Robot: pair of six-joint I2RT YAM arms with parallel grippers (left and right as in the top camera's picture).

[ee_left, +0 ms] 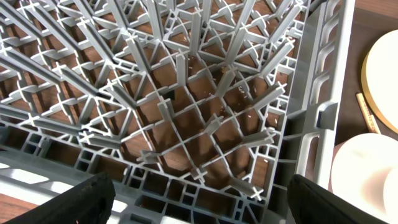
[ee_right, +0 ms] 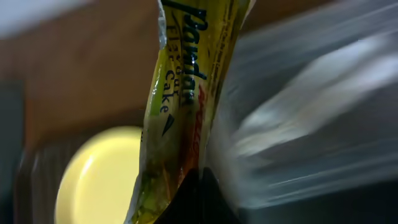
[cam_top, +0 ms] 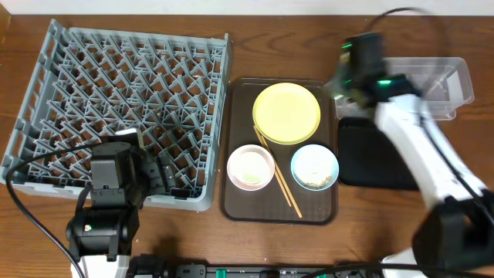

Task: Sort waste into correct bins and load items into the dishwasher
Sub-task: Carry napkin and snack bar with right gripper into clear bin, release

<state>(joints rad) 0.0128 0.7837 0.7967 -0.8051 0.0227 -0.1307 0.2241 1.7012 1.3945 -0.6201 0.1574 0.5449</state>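
Note:
The grey dish rack [cam_top: 116, 108] fills the left of the table. On the dark brown serving tray [cam_top: 231, 202] are a pale-yellow plate [cam_top: 286, 113], a pinkish-white bowl [cam_top: 251, 167], a light-blue bowl [cam_top: 315, 167] holding beige crumbs, and chopsticks [cam_top: 279, 177]. My right gripper [cam_top: 345, 83] is shut on the green-and-orange sachet [ee_right: 180, 93], held up between the plate [ee_right: 93, 180] and the clear tub [cam_top: 444, 83]. The black tray [cam_top: 374, 154] lies under my right arm. My left gripper [ee_left: 199, 205] is open and empty over the rack's near right corner [ee_left: 205, 124]. A white napkin shows in the clear tub.
The rack's right wall [ee_left: 323, 93] borders the plate [ee_left: 382, 62] and the pinkish-white bowl [ee_left: 367, 174] in the left wrist view. A black cable [cam_top: 46, 232] runs by the left arm's base.

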